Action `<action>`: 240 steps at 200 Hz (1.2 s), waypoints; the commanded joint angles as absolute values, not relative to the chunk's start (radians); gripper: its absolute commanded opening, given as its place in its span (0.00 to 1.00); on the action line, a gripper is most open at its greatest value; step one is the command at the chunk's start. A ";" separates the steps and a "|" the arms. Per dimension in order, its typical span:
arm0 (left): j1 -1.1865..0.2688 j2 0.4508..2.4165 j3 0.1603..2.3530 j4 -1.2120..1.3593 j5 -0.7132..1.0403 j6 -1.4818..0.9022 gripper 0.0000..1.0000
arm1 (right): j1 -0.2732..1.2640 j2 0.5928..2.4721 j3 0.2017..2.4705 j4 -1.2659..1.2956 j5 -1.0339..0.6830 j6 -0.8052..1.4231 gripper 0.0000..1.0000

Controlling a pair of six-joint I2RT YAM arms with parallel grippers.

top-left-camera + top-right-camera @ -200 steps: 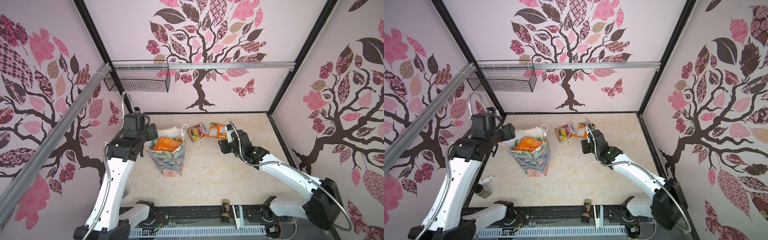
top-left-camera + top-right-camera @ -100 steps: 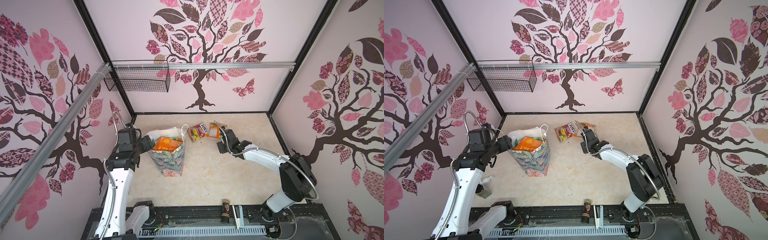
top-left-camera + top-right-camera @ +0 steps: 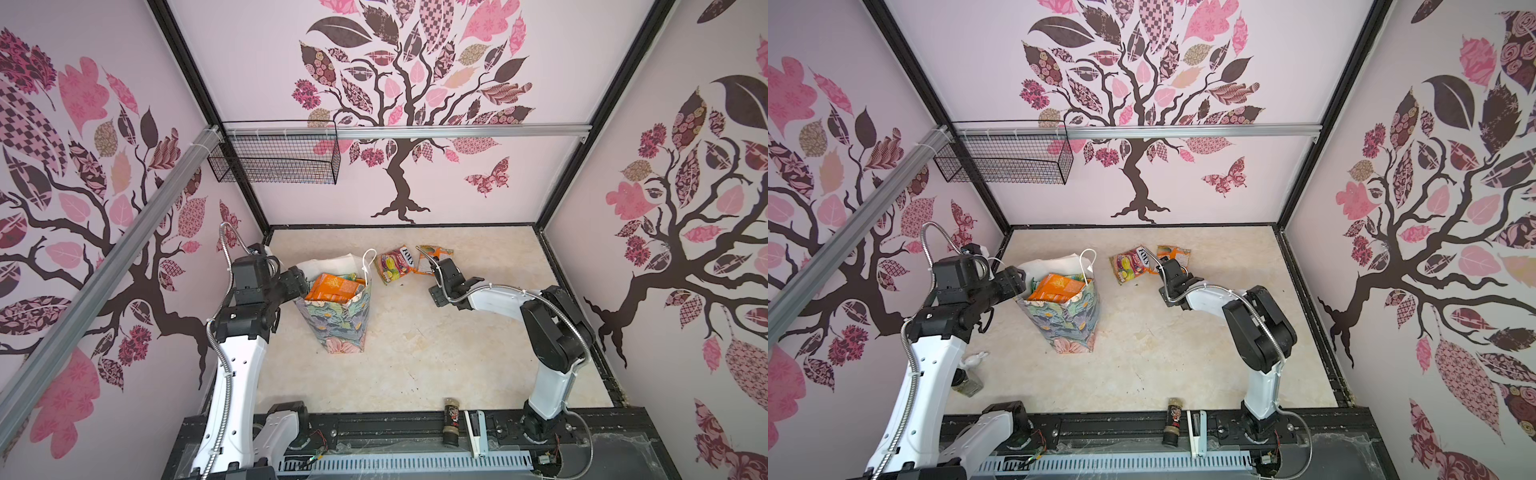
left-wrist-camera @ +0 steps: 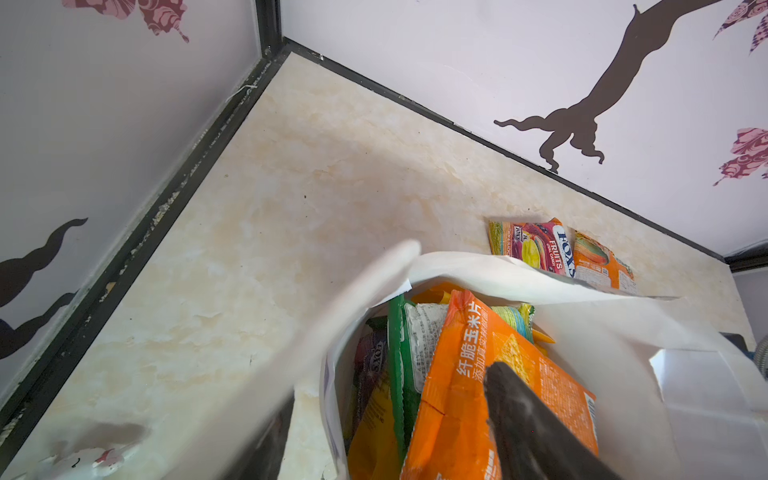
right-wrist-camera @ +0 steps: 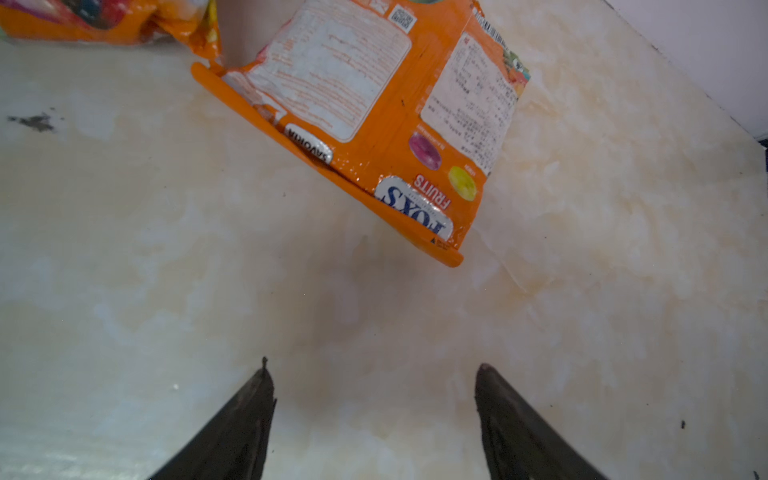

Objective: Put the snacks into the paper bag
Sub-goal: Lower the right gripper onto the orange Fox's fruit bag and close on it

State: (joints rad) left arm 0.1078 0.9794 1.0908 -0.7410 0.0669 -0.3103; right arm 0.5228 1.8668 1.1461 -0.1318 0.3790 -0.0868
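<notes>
- Black wire mesh basket (image 3: 274,164): hung on the back wall rail at far left, well above the table (image 3: 415,353).
- Left gripper (image 3: 298,281): positioned at the left rim of the paper bag. In the left wrist view one dark finger (image 4: 532,415) sits inside the bag over an orange packet, and the bag's wall runs between the fingers. Jaws stand wide apart and clamp nothing.
- Paper bag (image 3: 338,328): floral print, upright on the table left of centre, mouth open, white cord handle (image 3: 368,259) at its right rim.
- Snacks in the bag: an orange packet (image 4: 469,374) lies uppermost, with a green-edged packet (image 4: 399,353) and others behind it. The count cannot be determined.
- FOX'S packet (image 3: 395,264): multicoloured, flat on the table just right of the bag, apart from it.
- Orange FOX'S packet (image 5: 374,104): on the table just beside the multicoloured one, printed back facing up.
- Right gripper (image 5: 374,365): low over the bare table, near the orange FOX'S packet's edge but not touching it. Jaws spread, nothing between them.
- Small dark jar (image 3: 451,419) and white stapler-like object (image 3: 476,428): side by side at the front edge.
</notes>
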 commanded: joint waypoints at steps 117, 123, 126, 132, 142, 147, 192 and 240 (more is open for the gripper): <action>0.147 0.977 1.059 -0.703 0.129 -0.313 0.76 | 0.341 2.031 1.377 -0.224 0.040 -0.111 0.79; 0.148 0.976 1.058 -0.701 0.129 -0.311 0.76 | 0.335 2.045 1.391 -0.232 0.032 -0.114 0.79; 0.148 0.975 1.059 -0.701 0.129 -0.312 0.76 | 0.333 2.051 1.397 -0.236 0.026 -0.115 0.79; 0.147 0.974 1.058 -0.701 0.132 -0.311 0.76 | 0.328 2.062 1.411 -0.249 0.013 -0.119 0.79; 0.149 0.973 1.055 -0.699 0.131 -0.311 0.76 | 0.321 2.081 1.432 -0.269 -0.003 -0.121 0.79; 0.150 0.973 1.056 -0.699 0.130 -0.313 0.76 | 0.320 2.091 1.444 -0.279 -0.010 -0.126 0.79; 0.165 0.979 1.055 -0.695 0.156 -0.316 0.75 | 0.319 2.136 1.474 -0.293 -0.020 -0.131 0.78; 0.166 0.969 1.053 -0.692 0.159 -0.313 0.75 | 0.319 2.168 1.522 -0.347 -0.019 -0.125 0.74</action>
